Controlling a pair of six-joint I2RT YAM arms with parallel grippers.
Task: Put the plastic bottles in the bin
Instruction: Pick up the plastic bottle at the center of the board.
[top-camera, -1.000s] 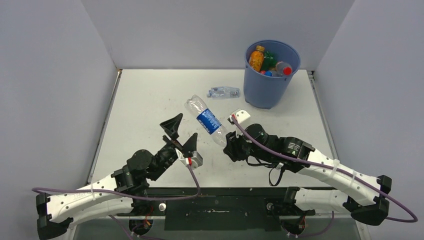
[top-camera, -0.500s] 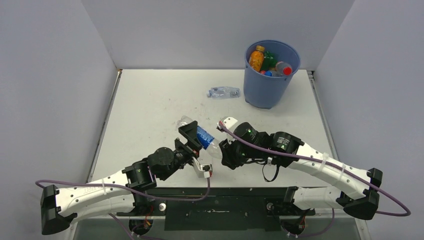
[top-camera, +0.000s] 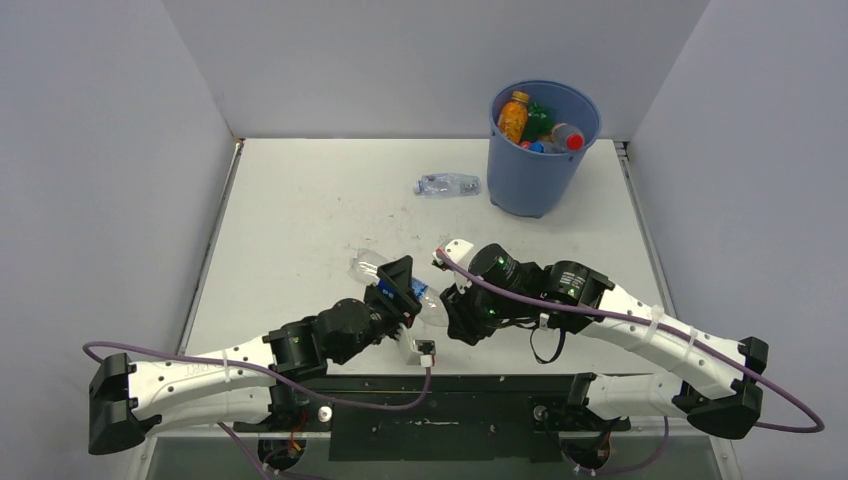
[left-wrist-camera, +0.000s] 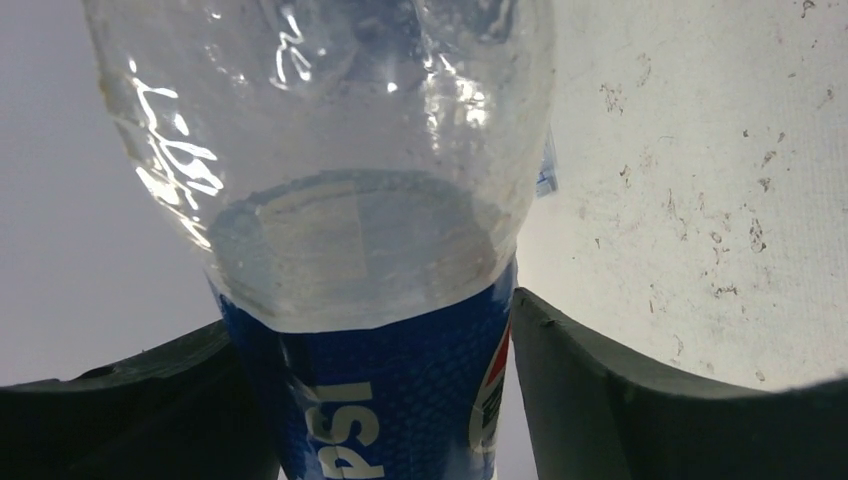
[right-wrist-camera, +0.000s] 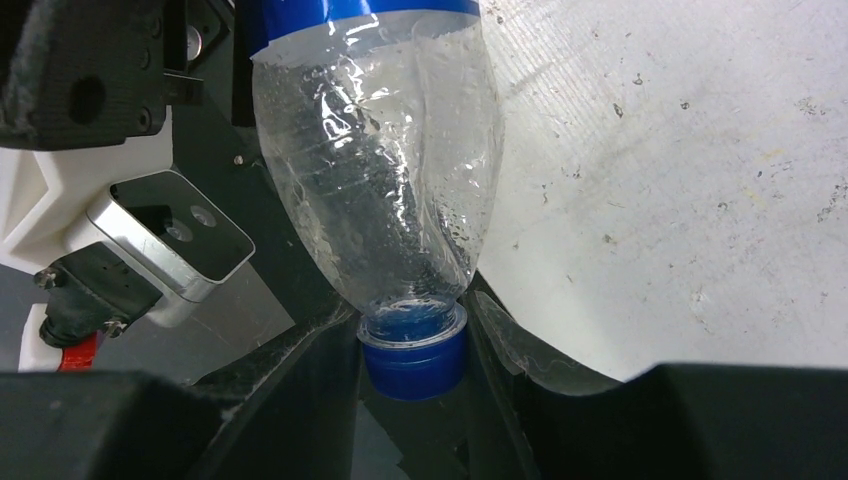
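A clear bottle with a blue Pepsi label (top-camera: 372, 267) is held well above the table's front middle, between both grippers. My left gripper (top-camera: 401, 294) is closing on its labelled middle; in the left wrist view the bottle (left-wrist-camera: 370, 250) fills the gap between the fingers (left-wrist-camera: 620, 400). My right gripper (top-camera: 449, 304) is shut on its blue cap (right-wrist-camera: 412, 355), with the bottle's neck (right-wrist-camera: 390, 180) rising from it. The blue bin (top-camera: 530, 185) stands at the back right and holds an orange juice bottle (top-camera: 513, 115), a green one (top-camera: 538, 118) and a red-capped one (top-camera: 568, 137).
A crushed clear bottle (top-camera: 447, 184) lies on the table just left of the bin. Grey walls close in the table on the left, back and right. The left wrist's camera housing (right-wrist-camera: 170, 235) shows close beside the bottle in the right wrist view.
The right gripper brought the Pepsi bottle down and toward the front. The left gripper, wide open a second ago, moved right and is closing round the bottle's label.
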